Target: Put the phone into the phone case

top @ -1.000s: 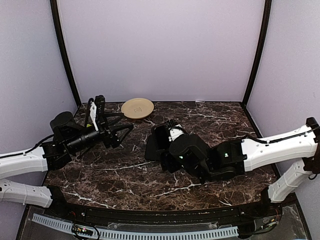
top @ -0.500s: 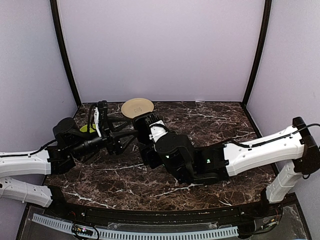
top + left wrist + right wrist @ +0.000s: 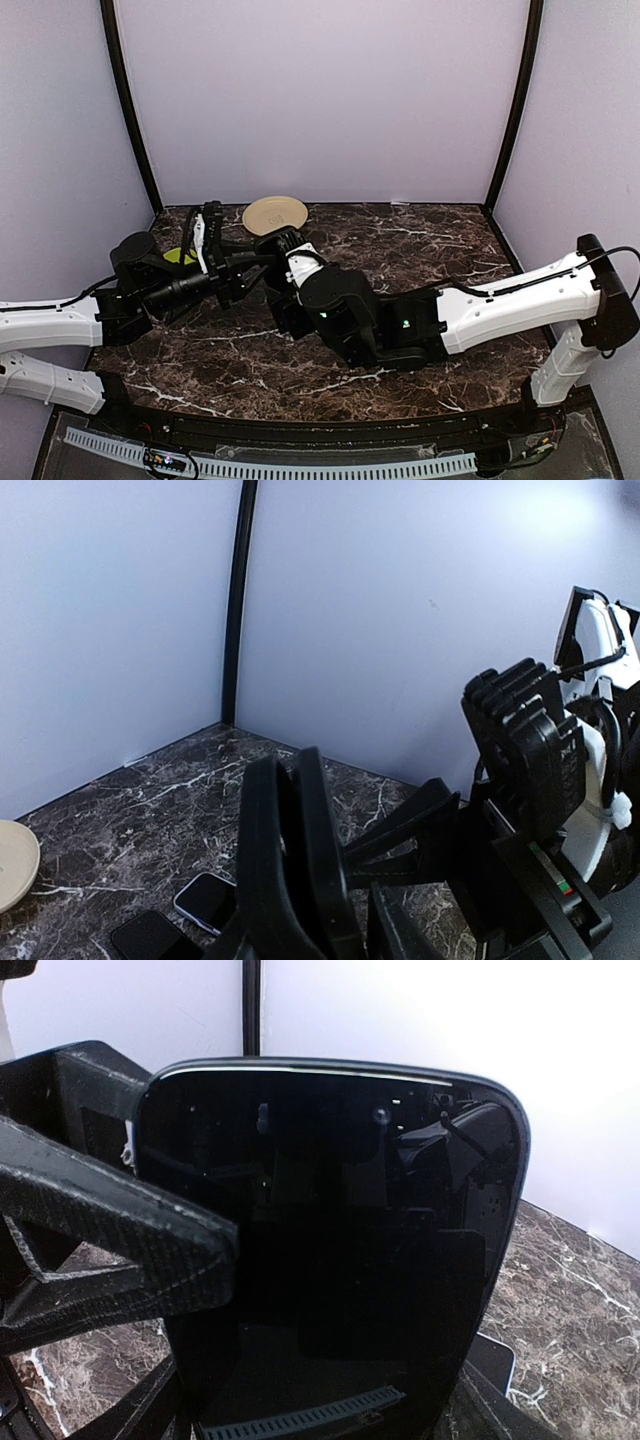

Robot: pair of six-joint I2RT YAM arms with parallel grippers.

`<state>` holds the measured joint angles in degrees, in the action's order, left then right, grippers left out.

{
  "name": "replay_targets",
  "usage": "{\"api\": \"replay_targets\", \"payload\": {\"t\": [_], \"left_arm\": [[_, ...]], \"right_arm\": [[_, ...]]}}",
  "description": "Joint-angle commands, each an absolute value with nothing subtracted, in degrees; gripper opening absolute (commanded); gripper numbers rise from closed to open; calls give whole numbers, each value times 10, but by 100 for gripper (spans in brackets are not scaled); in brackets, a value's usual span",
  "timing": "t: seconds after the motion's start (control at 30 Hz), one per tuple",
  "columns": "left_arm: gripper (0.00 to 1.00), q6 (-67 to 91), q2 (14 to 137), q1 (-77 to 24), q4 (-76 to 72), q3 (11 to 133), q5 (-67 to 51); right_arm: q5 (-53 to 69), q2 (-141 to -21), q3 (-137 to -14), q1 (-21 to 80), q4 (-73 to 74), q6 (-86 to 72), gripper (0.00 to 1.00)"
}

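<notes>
A: Left of centre above the surface, the right end effector is holding the phone upright, jaws standing wide across it.
B: Left end effector?
A: Its fingers are straddling the phone's edge. Clamped or not, cannot tell.

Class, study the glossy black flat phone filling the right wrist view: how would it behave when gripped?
The glossy black flat phone is probably stiff: its top edge looks straight. Its mirror-like face looks slippery. That face could be glass, so perhaps fragile.
</notes>
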<state>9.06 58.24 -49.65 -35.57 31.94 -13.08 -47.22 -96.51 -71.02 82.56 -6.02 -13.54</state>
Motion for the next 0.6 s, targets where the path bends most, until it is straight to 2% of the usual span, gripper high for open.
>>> {"api": "replay_targets", "payload": {"t": [0.0, 0.23, 0.33, 0.4, 0.43, 0.57], "left_arm": [[26, 85, 585, -497, -348, 341, -138], [3, 86, 589, -497, -346, 343, -147], [0, 83, 587, -497, -347, 342, -149], [0, 79, 583, -497, -350, 340, -152], [0, 74, 580, -497, -351, 338, -152], [0, 62, 568, -497, -355, 334, -151]], "right_arm": [[-479, -961, -741, 831, -98, -128, 13], [-476, -963, -743, 831, -97, -121, 13], [-478, -957, -739, 831, -96, -118, 13], [-474, -953, -733, 831, -99, -112, 18], [-466, -949, -729, 831, -100, -106, 24], [-408, -937, -721, 819, -80, -104, 70]]}}
